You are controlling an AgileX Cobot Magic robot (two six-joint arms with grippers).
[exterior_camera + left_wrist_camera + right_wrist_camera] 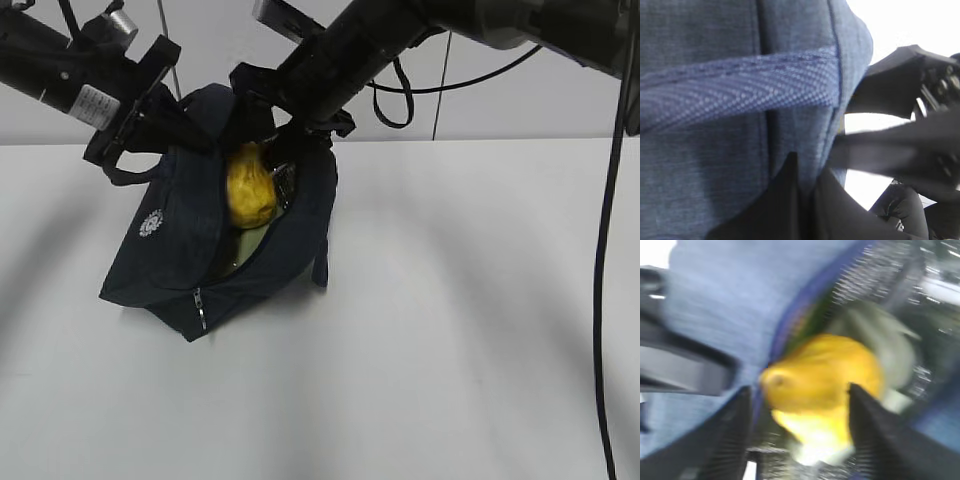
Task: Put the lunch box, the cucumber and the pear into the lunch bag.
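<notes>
The navy lunch bag (170, 240) lies on the white table with its mouth open to the right. My left gripper (200, 135) is shut on the bag's upper edge and holds it up; in the left wrist view the gripper (807, 175) pinches the blue fabric (715, 150) below a handle strap (740, 85). The yellow pear (250, 185) is in the bag's mouth, just under my right gripper (285, 158). In the blurred right wrist view the gripper (799, 389) is open with the pear (825, 370) between its jaws. The pale green lunch box (243, 243) lies inside below it. The cucumber is not clearly seen.
The table (460, 330) stretches to the right and front of the bag. A black cable (605, 250) hangs down at the far right. The bag's zipper pull (201, 308) hangs at its front corner. The right arm (900, 145) crosses close beside the left gripper.
</notes>
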